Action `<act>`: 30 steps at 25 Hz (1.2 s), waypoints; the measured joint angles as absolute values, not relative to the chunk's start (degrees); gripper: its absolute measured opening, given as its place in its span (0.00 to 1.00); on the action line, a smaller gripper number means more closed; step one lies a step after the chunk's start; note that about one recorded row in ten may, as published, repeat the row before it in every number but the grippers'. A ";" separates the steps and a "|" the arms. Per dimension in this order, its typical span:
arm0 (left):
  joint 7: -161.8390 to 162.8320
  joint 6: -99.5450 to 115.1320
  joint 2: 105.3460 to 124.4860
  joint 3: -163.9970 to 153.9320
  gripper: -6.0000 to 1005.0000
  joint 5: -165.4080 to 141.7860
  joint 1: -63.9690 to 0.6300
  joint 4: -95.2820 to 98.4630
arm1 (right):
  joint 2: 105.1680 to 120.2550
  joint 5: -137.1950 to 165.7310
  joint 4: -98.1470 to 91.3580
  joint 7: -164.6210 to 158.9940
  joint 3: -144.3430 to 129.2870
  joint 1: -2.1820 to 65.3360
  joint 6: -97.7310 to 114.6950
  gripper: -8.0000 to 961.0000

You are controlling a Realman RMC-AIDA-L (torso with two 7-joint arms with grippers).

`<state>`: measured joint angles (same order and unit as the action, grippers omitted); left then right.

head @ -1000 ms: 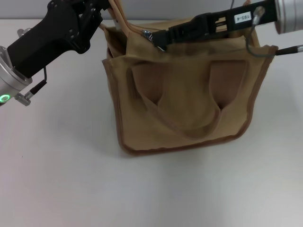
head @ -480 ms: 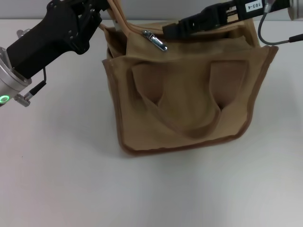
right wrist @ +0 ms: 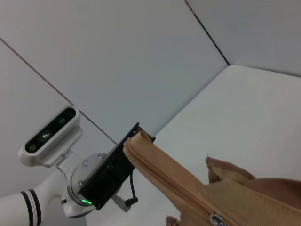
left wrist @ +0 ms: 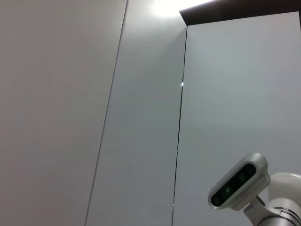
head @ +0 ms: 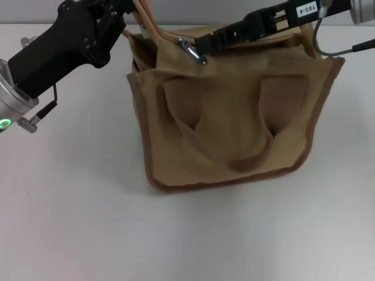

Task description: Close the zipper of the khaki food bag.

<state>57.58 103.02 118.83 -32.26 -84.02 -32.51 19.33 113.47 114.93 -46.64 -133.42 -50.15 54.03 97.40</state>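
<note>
The khaki food bag [head: 234, 129] stands upright in the middle of the head view, its one loop handle lying flat against its near face. The zipper [head: 167, 36] runs along its top, and the silver slider with pull tab [head: 191, 50] sits near the bag's left end. My left gripper [head: 129, 8] is shut on the raised left end of the zipper tape. The right wrist view shows that grip [right wrist: 134, 137] and the zipper [right wrist: 164, 181]. My right gripper [head: 201, 43] reaches in from the upper right, its tip right beside the slider.
The bag rests on a white table [head: 70, 222]. My black left arm [head: 58, 47] crosses the upper left corner. A cable [head: 328, 52] hangs from my right arm over the bag's right end. The left wrist view shows only wall panels and my right arm with its wrist camera [left wrist: 237, 181].
My right gripper was at the slider a second ago, drew back up and to the right, and has now come back left to the slider. The slider, bag and left arm have stayed put.
</note>
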 joint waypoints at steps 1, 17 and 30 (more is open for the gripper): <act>57.71 103.06 118.83 -32.26 0.02 -84.02 -32.52 19.33 | 113.57 115.11 -46.56 -133.38 -50.28 54.08 97.31 0.47; 57.92 103.02 118.91 -32.25 0.02 -84.13 -32.90 19.33 | 115.20 115.15 -46.53 -132.90 -53.66 55.23 95.53 0.47; 58.01 103.13 118.92 -32.26 0.02 -84.18 -33.05 19.33 | 115.98 115.39 -46.40 -135.32 -55.36 55.65 95.07 0.48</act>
<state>58.01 103.13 118.92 -32.26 -84.18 -33.05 19.33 115.98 115.39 -46.40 -135.32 -55.36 55.65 95.07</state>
